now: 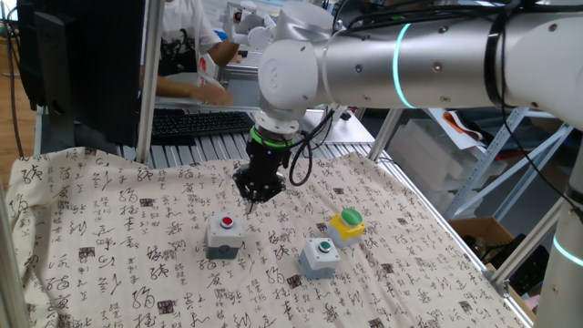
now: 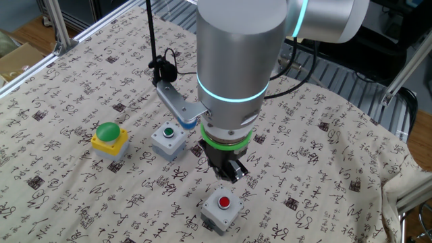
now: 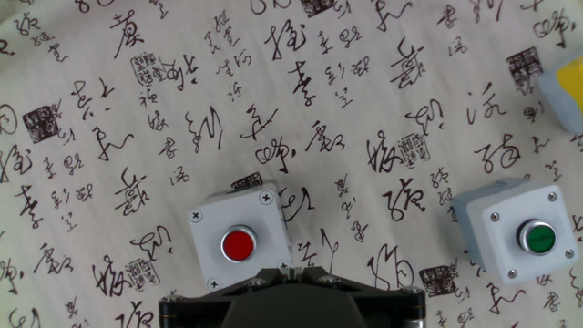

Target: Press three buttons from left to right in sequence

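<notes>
Three button boxes stand on the patterned cloth. The grey box with the red button point(image 1: 225, 233) is at the left, the grey box with the green button point(image 1: 320, 256) in the middle, and the yellow box with the green-yellow domed cap point(image 1: 347, 224) at the right. My gripper point(image 1: 258, 193) hovers above the cloth, just behind the red button box and apart from it. In the hand view the fingertips point(image 3: 293, 267) meet, shut and empty, just right of the red button point(image 3: 239, 244). The green button box point(image 3: 524, 235) shows at the right, and the yellow box point(image 3: 567, 91) only as a corner.
The cloth point(image 1: 109, 237) covers the table, and its right edge point(image 1: 455, 246) drops off past the yellow box. A keyboard point(image 1: 196, 120) and a person's hand point(image 1: 196, 88) lie behind the table. Metal frame posts point(image 1: 146, 82) stand at the back.
</notes>
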